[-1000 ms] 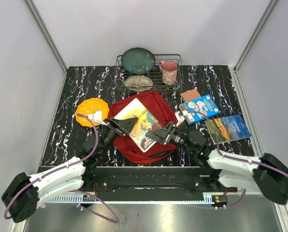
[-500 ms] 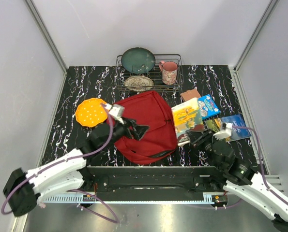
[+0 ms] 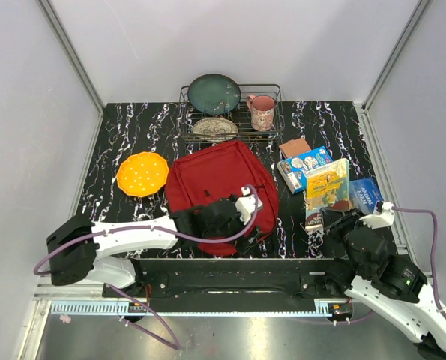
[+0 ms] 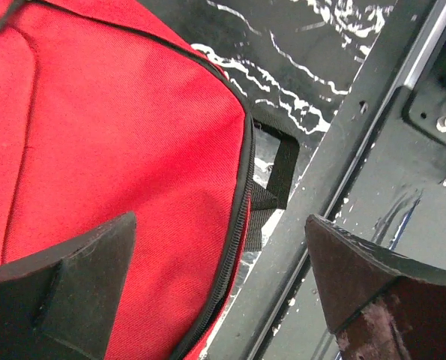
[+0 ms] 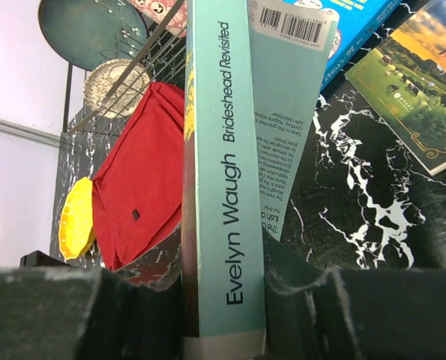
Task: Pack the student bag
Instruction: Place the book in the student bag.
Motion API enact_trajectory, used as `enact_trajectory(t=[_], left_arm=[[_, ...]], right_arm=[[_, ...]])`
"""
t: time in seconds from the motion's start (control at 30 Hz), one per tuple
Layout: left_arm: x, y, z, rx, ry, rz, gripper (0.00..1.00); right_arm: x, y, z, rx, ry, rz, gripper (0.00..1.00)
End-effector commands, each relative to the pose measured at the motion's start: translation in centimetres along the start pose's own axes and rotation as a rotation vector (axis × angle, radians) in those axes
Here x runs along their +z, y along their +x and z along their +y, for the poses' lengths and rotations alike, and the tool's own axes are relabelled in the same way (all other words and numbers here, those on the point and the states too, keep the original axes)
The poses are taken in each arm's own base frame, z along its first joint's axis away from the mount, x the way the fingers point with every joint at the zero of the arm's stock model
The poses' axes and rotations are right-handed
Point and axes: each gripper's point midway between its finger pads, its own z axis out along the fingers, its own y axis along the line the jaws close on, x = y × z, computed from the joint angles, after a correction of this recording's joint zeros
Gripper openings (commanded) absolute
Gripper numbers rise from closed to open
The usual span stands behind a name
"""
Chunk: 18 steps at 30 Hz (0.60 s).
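Note:
The student bag point(image 3: 217, 180) is a big red backpack lying flat mid-table; its zip edge point(image 4: 237, 217) and a black strap loop point(image 4: 281, 169) show in the left wrist view. My left gripper point(image 3: 237, 216) point(image 4: 219, 225) hangs open over the bag's near right edge and holds nothing. My right gripper point(image 3: 320, 222) point(image 5: 223, 259) is shut on a book point(image 3: 326, 184) with a yellow cover and a teal spine point(image 5: 221, 172). It holds the book upright to the right of the bag.
A wire rack point(image 3: 276, 120) at the back holds a teal plate point(image 3: 214, 93), a patterned dish point(image 3: 214, 127) and a pink mug point(image 3: 261, 111). An orange plate point(image 3: 142, 174) lies left of the bag. A blue book point(image 3: 301, 163), a brown item point(image 3: 294, 147) and a landscape book point(image 3: 368, 193) lie at the right.
The right gripper has carried the book from over the bag to the right. The left gripper has opened, let go of the book and moved to the bag's near right edge. The bag now lies flat.

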Motion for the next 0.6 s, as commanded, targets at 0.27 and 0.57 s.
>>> enact_trajectory(t=[0.27,0.57], left_arm=[[2.6,1.2,-0.4,0.103,-0.052,0.144,0.74],[2.3,0.2,1.3,0.091,-0.165,0.119,0.25]], right_arm=[[-0.3,-0.8,2.7,0.081,-0.074,0.004,0.01],[0.1,1.2,3.3,0.089,-0.098,0.074,0.01]])
